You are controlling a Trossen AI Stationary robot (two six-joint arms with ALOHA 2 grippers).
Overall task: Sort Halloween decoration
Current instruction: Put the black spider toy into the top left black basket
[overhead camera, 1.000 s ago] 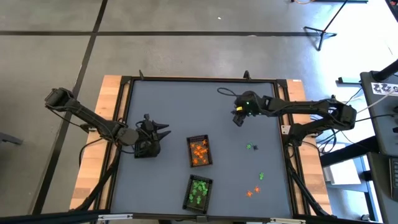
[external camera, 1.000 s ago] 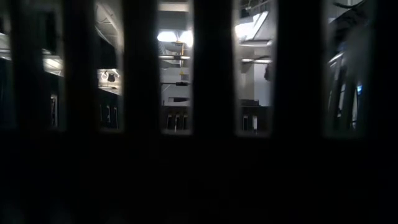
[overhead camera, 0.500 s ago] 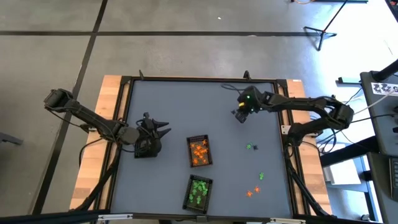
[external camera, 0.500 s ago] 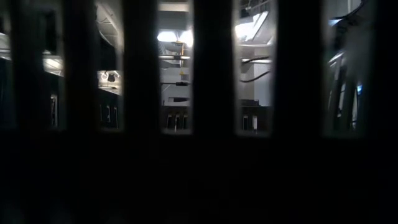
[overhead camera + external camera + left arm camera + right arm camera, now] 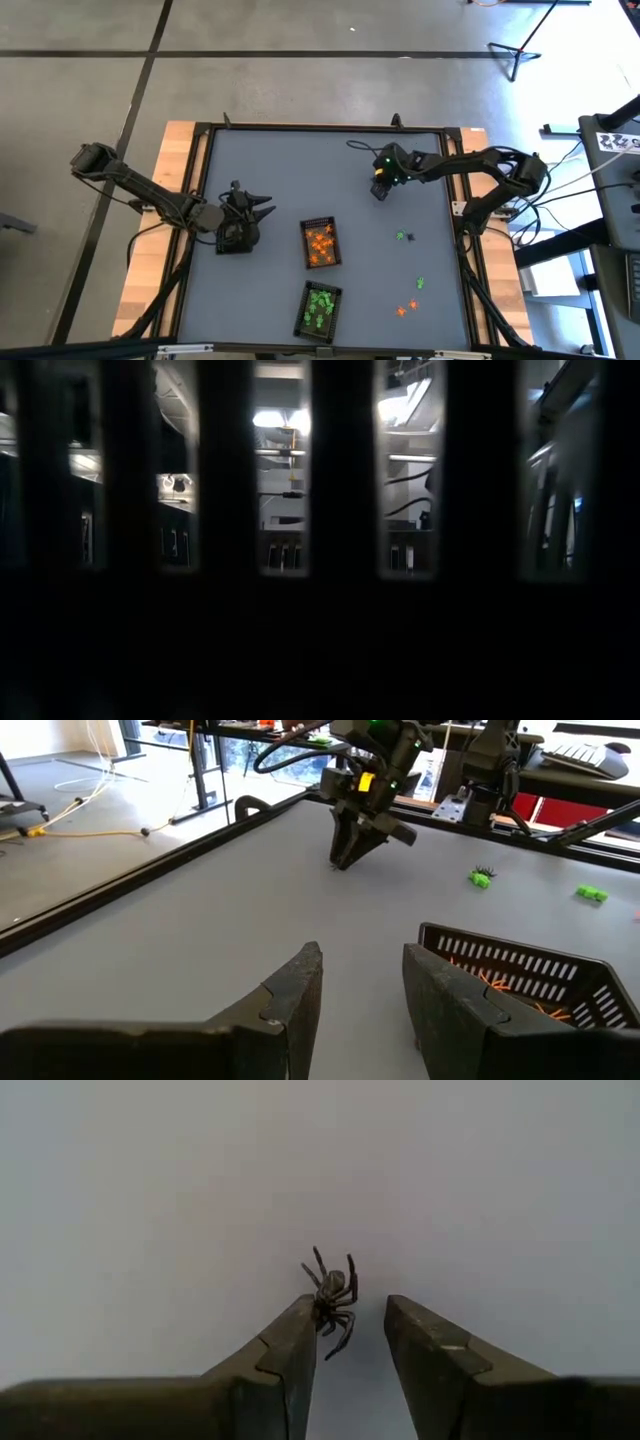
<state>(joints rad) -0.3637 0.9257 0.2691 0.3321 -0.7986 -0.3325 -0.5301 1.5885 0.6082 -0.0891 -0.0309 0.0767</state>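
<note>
Seeing only by right wrist: black spider (image 5: 333, 1298) touching one finger (image 5: 290, 1342) of my parted right gripper (image 5: 345, 1342), ungripped.
High view: spider hidden.
Left gripper (image 5: 362, 990): parted, empty, beside orange tray (image 5: 520, 970).

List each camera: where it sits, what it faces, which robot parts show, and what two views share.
High view: overhead, looking straight down on the table; both arms show, left gripper and right gripper.
Low view: table height, facing the room; dark bars block it, no robot part is clear.
Left wrist view: looks past its open fingers at the orange tray and right gripper.
Right wrist view: faces the tabletop; a black spider lies at its open fingertips.
Shared: the right gripper shows in the high and left wrist views.
</note>
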